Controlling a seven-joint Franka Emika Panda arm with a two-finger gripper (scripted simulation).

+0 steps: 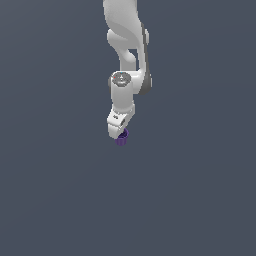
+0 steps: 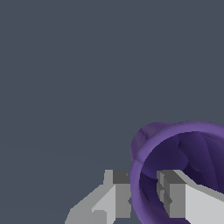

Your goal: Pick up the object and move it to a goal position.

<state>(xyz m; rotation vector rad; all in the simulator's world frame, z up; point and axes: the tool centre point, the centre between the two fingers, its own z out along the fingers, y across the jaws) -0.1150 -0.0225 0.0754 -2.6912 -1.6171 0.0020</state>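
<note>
Claw (image 2: 142,199) pinching purple cup (image 2: 183,148) wall; plain grey-blue surface (image 1: 60,200).

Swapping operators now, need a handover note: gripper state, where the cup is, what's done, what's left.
Gripper: closed on the purple cup, one finger outside the wall and the other finger inside it, pinching the rim.
Cup: at the gripper tip in the exterior view, below the white arm. Whether it is lifted off the surface cannot be told.
Done: grasp looks made.
Left: carry it to the goal; no goal marker shows in either view.
</note>
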